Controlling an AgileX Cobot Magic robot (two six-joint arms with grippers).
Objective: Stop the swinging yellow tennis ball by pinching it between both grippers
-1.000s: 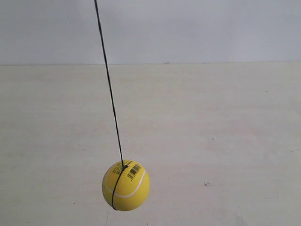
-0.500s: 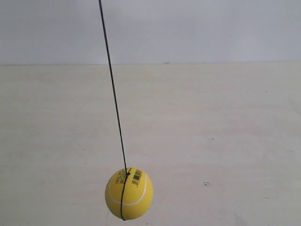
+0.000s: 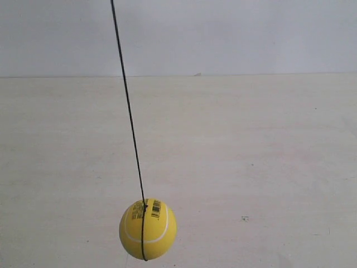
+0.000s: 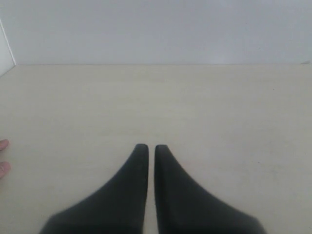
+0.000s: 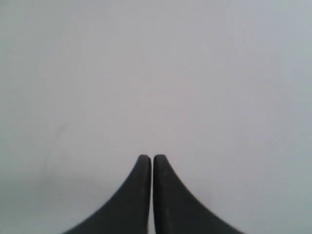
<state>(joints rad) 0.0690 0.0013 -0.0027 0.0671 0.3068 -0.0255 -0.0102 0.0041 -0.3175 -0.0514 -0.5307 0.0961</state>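
Note:
The yellow tennis ball (image 3: 148, 229) hangs on a thin black string (image 3: 127, 106) low in the exterior view, left of centre, above the pale table. Its barcode label faces up toward the camera. Neither gripper appears in the exterior view. In the left wrist view my left gripper (image 4: 147, 147) is shut, with only a thin slit between its black wedge jaws and nothing held. My right gripper (image 5: 148, 158) is shut too and faces a blank grey wall. The ball shows in neither wrist view.
A pale wooden table (image 3: 251, 145) runs back to a grey wall (image 3: 223, 33). Fingertips of a person's hand (image 4: 3, 156) show at the edge of the left wrist view. A white panel (image 4: 5, 48) stands at that view's corner.
The ball has swung a little right, then back left, and sits slightly lower in the view than a second ago. The string's top moved right and back.

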